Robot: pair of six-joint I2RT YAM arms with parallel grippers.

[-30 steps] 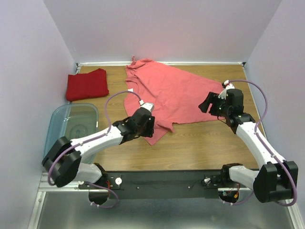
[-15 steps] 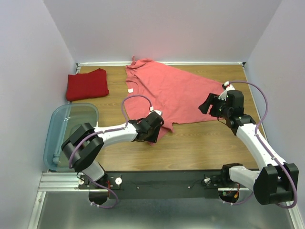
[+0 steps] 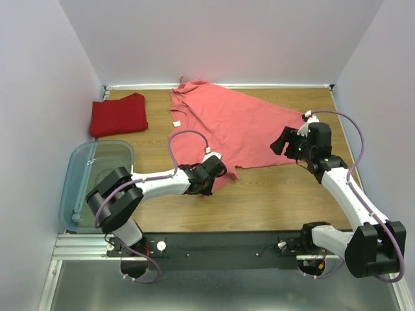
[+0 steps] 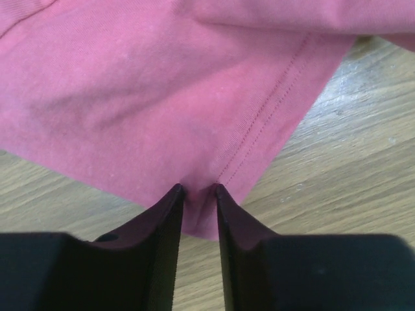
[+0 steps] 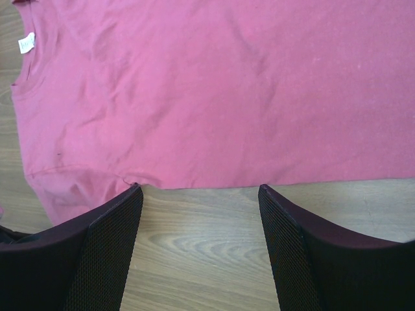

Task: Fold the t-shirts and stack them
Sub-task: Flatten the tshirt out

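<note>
The salmon-pink t-shirt (image 3: pixel 227 126) lies spread out on the wooden table, reaching toward the back wall. My left gripper (image 3: pixel 211 183) sits low at its near-left corner. In the left wrist view a tuck of that hemmed corner (image 4: pixel 198 207) is pinched between the narrow jaws of the left gripper (image 4: pixel 198 189). The darker red t-shirt (image 3: pixel 118 114) rests folded at the back left. My right gripper (image 3: pixel 280 141) hovers at the shirt's right edge. Seen from the right wrist, the right gripper (image 5: pixel 200 189) is open over bare wood, just short of the salmon-pink t-shirt (image 5: pixel 214 84).
A clear bluish plastic bin (image 3: pixel 97 175) stands at the left edge, beside the left arm. Purple walls close in the table on three sides. Bare wood (image 3: pixel 279 194) lies in front of the shirt.
The left arm dropped onto the shirt's near-left corner, and its jaws narrowed onto the cloth. The right arm stayed put.
</note>
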